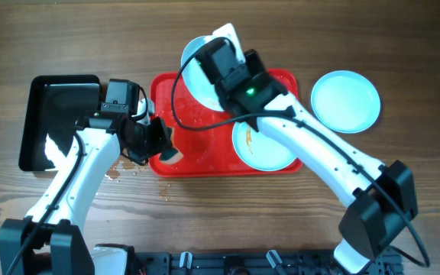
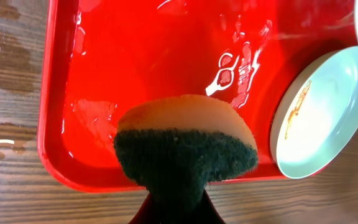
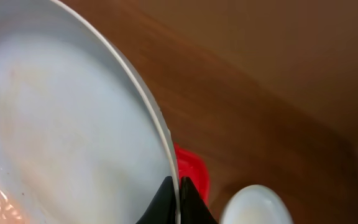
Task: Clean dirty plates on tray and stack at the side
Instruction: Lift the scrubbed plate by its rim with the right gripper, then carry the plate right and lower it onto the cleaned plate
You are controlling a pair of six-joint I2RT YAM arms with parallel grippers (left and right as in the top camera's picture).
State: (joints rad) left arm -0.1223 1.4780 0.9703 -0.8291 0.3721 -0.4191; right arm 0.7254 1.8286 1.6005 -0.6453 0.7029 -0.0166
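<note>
Reading the tray (image 1: 197, 149) as a clock face with twelve at the edge far from the arms, the left gripper (image 1: 159, 141) is hanging over the tray's rim at about eight o'clock. Its jaws are squeezing tight on a sponge (image 2: 185, 146), pinching the dark green scouring side, with the yellow foam side facing the wet red floor. The sponge is sitting just inside the tray's near left corner, and I cannot tell whether it is touching the tray.

The right gripper (image 3: 179, 196) is reaching across to about twelve o'clock. Its fingertips are clamping the rim of the first plate (image 1: 197, 72), one on each face, with the thin edge between them. That plate is overlapping the tray's far rim and looking tilted rather than flat.

The second plate (image 2: 322, 112) is lying flat in the tray at about four o'clock, partly under the right arm. It is carrying an orange-brown smear (image 2: 297, 102) along its inner wall.

The third plate (image 1: 346, 100) is resting on the wooden table off the tray, out at about two o'clock. It is looking clean from above.

A black tray (image 1: 59, 114) is sitting on the table at nine o'clock, apart from the red one. Water (image 2: 5, 140) is pooling on the wood just outside the near left corner.
</note>
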